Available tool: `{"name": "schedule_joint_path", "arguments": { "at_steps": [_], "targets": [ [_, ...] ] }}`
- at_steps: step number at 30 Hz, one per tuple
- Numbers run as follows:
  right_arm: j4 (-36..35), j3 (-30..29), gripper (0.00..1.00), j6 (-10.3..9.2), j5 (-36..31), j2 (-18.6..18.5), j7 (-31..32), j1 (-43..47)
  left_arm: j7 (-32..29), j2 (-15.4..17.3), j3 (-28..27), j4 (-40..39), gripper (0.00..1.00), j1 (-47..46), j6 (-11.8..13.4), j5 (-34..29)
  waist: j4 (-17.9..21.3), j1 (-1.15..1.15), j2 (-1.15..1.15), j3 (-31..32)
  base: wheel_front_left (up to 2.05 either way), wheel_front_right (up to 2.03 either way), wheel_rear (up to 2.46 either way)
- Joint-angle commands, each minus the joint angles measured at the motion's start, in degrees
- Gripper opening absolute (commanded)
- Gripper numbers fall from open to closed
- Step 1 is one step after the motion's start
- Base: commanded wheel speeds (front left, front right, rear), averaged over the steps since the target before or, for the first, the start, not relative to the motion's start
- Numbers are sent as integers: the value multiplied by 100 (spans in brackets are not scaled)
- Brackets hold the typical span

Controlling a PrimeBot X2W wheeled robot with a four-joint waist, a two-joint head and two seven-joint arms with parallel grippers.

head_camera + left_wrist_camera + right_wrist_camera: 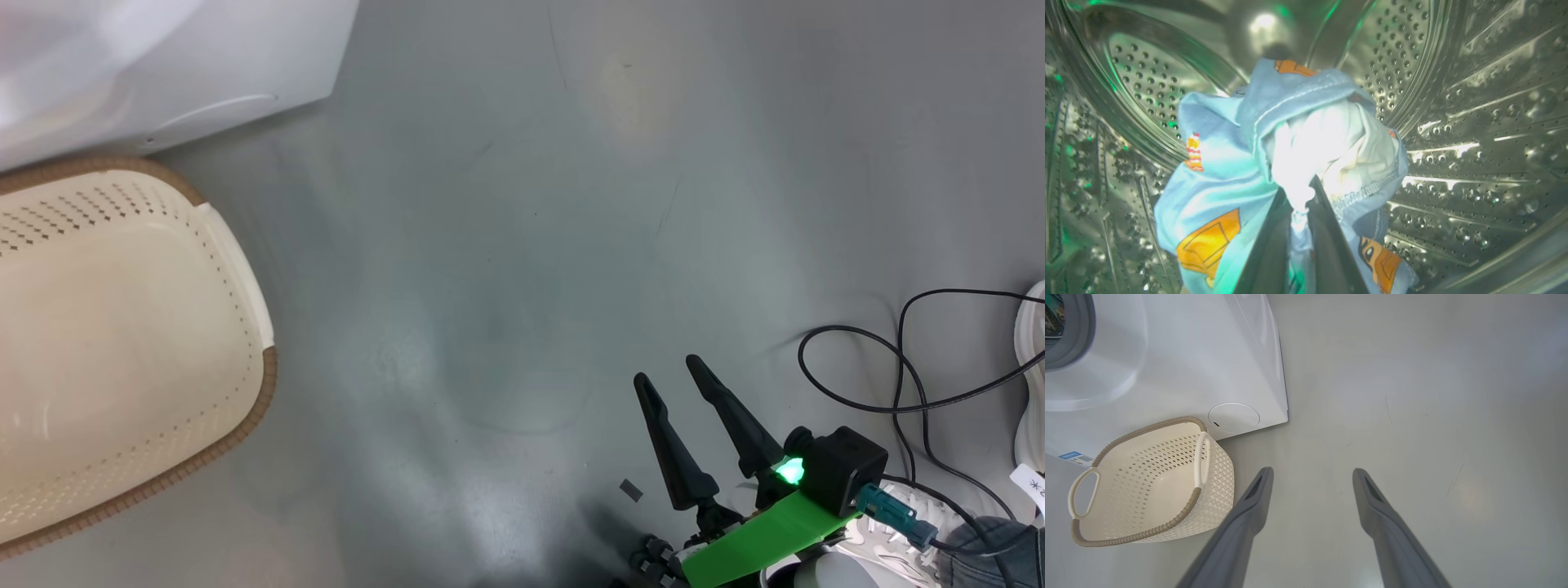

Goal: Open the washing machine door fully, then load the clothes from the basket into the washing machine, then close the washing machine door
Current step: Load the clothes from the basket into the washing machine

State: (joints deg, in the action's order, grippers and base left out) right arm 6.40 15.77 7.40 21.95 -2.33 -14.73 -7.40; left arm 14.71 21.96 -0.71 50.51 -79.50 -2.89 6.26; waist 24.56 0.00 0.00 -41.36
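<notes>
In the left wrist view my left gripper [1300,204] is inside the perforated steel drum [1474,122] of the washing machine, shut on the clothes [1274,134]: a light blue garment with orange prints bunched around a cream one. The cream basket [1151,486] stands with nothing in it on the floor in front of the white washing machine [1200,355]; its brown rim shows at the left of the head view [253,408]. My right gripper [673,376] hangs open over bare floor right of the basket, its fingers [1257,494] wide apart. The washing machine door opening is partly in view at the top left of the right wrist view.
Grey floor [531,245] spreads to the right of the machine and basket. Black cables [898,367] loop across the floor at the lower right, beside a white shoe [898,523] and a denim trouser leg [996,555] of a person.
</notes>
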Motion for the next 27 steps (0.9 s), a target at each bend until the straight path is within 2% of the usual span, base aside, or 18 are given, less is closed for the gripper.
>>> {"name": "schedule_joint_path", "arguments": {
  "at_steps": [1,3,4,5,6,15,27],
  "targets": [
    [-75,99,100,9,61,-58,-27,121,29,194,-6,-78,0,-161,46,-75,-2,0,0,23,0,0,0],
    [-73,82,100,9,60,-58,-27,152,9,183,41,234,0,-264,89,-104,-10,0,0,56,0,0,0],
    [-69,75,100,9,58,-57,-27,166,-77,176,54,412,20,-318,150,-117,-16,0,0,78,0,0,0],
    [-65,67,100,9,58,-57,-27,181,-157,162,106,560,75,-365,173,-156,-26,0,0,97,0,0,0],
    [-63,63,100,9,59,-57,-27,189,-152,139,131,641,100,-426,185,-164,-34,0,0,108,0,0,0],
    [-36,52,100,9,59,-56,-27,178,-403,-96,358,1494,100,-632,400,-249,-168,0,0,310,0,0,0],
    [-6,25,100,9,32,-152,-27,170,-250,-532,373,2034,100,-288,552,-36,-482,0,0,886,0,0,0]
  ]
}}
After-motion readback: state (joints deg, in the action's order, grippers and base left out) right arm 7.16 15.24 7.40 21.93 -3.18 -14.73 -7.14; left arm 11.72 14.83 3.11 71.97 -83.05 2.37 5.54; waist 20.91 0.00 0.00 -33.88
